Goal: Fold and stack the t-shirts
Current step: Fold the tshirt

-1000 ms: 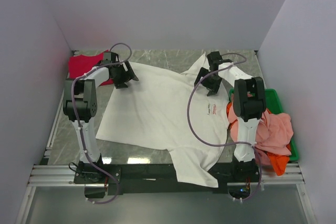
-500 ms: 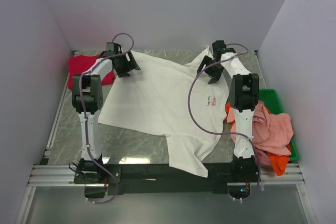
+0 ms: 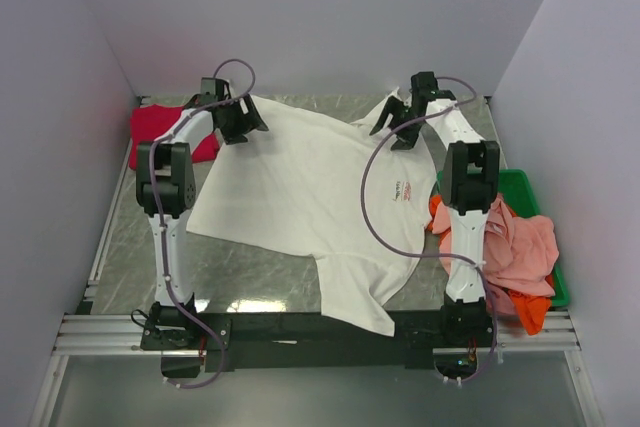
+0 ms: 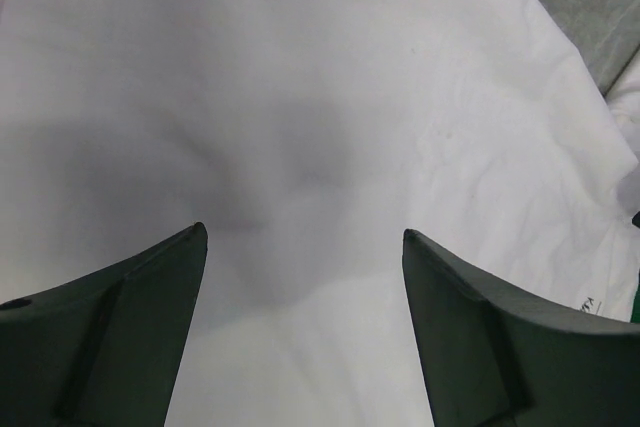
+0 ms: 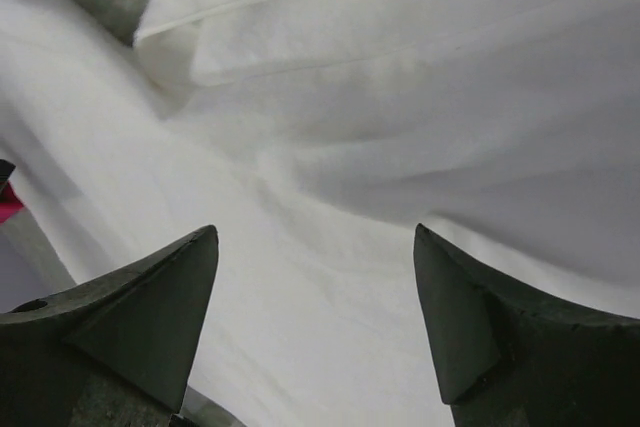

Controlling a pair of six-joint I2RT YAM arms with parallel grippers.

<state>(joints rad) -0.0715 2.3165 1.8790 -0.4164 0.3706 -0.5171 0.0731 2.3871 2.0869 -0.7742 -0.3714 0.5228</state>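
White tee: large white cloth t-shirt with small red logo print (image 3: 300, 197), spread over the marbled grey bench (image 3: 120, 257); one part reaches past the near edge.
Left end effector (image 3: 245, 127): jaws wide apart, nothing between them, poised over the shirt's far-left corner.
Right end effector (image 3: 393, 132): jaws wide apart, empty, above the folded far-right sleeve.
Crimson tee (image 3: 160, 127): folded flat at far-left bench corner, beside the white shirt.
Salmon-pink tee (image 3: 520, 247): heaped over green plastic bin (image 3: 522, 187), right side.
Orange tee (image 3: 530, 312): shows under the pink heap, near end.
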